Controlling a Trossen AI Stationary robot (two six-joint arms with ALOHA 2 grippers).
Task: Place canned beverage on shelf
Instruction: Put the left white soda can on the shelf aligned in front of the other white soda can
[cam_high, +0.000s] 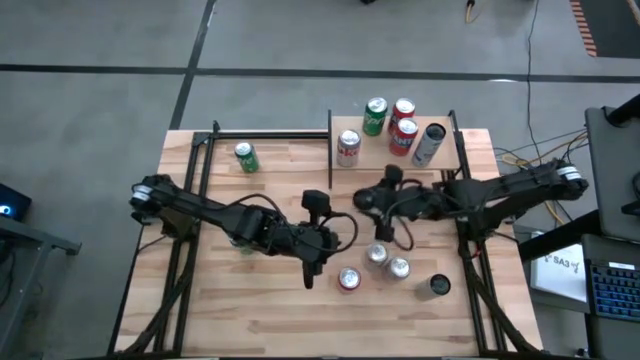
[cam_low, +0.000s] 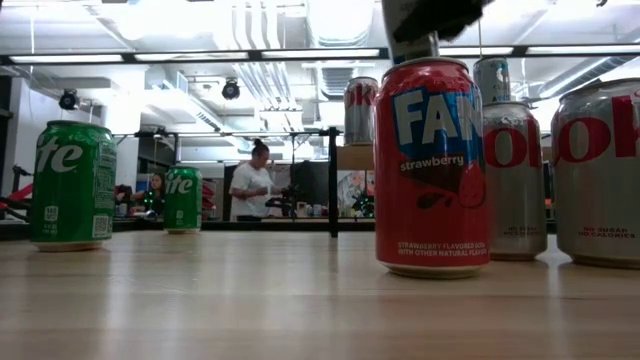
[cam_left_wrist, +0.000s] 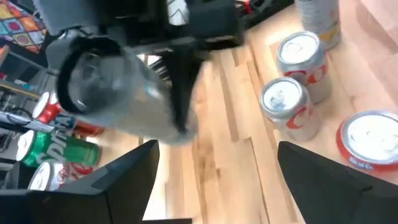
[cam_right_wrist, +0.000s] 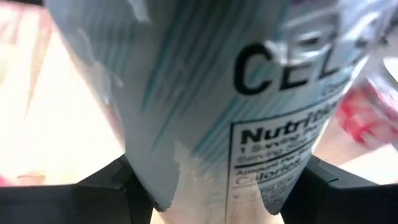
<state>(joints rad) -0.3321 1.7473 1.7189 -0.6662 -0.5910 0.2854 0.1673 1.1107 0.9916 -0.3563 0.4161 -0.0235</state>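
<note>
Right now the carrying step is in hand. The right gripper (cam_right_wrist: 217, 171) is clamped on a white Celsius can (cam_right_wrist: 205, 93), one dark finger on each side of its body, and holds it in the air over the middle of the table (cam_high: 250, 310), just in front of the shelf (cam_high: 382, 162). From the left wrist view the can looks tipped over on its side rather than upright, its end turned towards that camera.

The left gripper (cam_left_wrist: 217, 152) hangs close by with its fingers spread wide and nothing between them. It seems only to wait.

So the can is grasped but not yet on the shelf. I would say the task is about halfway for this can.

The shelf is already crowded: a green can (cam_high: 375, 115), two red cans (cam_high: 402, 112) and a white and red can (cam_high: 348, 148) stand on it, and a silver can (cam_high: 428, 145) stands upright near its right posts. The bare board is mostly along the front edge.

The next move, as I judge it, calls for swinging the can across to that free strip, turning it upright, and lowering it without knocking its neighbours. The jaws should open only once it stands on the board.

More cans (cam_high: 378, 255) wait on the table below the arms.
</note>
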